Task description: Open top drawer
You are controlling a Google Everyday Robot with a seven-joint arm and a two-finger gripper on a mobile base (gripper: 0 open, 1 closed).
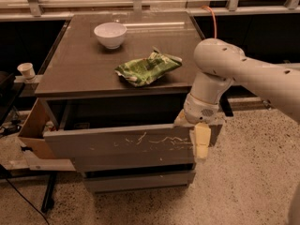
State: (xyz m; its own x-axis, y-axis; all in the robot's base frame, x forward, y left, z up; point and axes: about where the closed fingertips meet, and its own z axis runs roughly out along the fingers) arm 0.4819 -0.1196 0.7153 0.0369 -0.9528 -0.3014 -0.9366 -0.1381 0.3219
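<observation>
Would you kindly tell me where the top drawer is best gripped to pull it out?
On the top drawer, grip the upper lip from above: its front has no handle and stands partly out, exposing that edge. The hand is at its right end.

hand (192, 135): top drawer (117, 146) right end | obstacle: cardboard box (32, 131) (left side)

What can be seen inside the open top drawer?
The top drawer is pulled out, but its inside is dark and hidden behind its front; no contents can be made out. The gripper is at the front's right end.
</observation>
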